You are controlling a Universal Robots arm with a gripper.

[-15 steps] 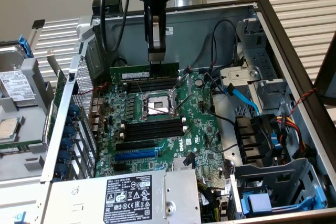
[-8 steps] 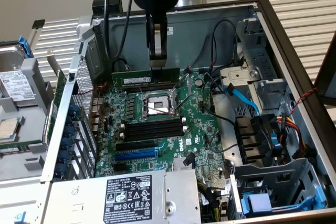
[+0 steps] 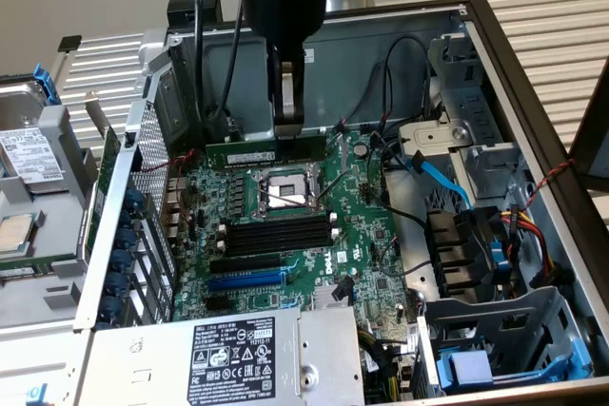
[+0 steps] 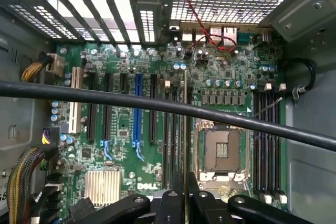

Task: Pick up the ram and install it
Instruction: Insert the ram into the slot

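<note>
At the exterior view's left, a hard drive (image 3: pixel 29 154) lies outside the open case (image 3: pixel 371 30). Inside, the motherboard (image 3: pixel 371 235) lies flat. The ram (image 3: pixel 238 152) stands on edge along the far side of the CPU socket (image 3: pixel 284 191), label strip toward the camera. My jaws are clamped on its upper edge, right of its middle. I cannot tell whether it is seated. A blue cable (image 3: pixel 442 183) runs further right. In the wrist view the ram shows edge-on between my fingers (image 4: pixel 170 205), just beside black slots (image 4: pixel 170 124).
</note>
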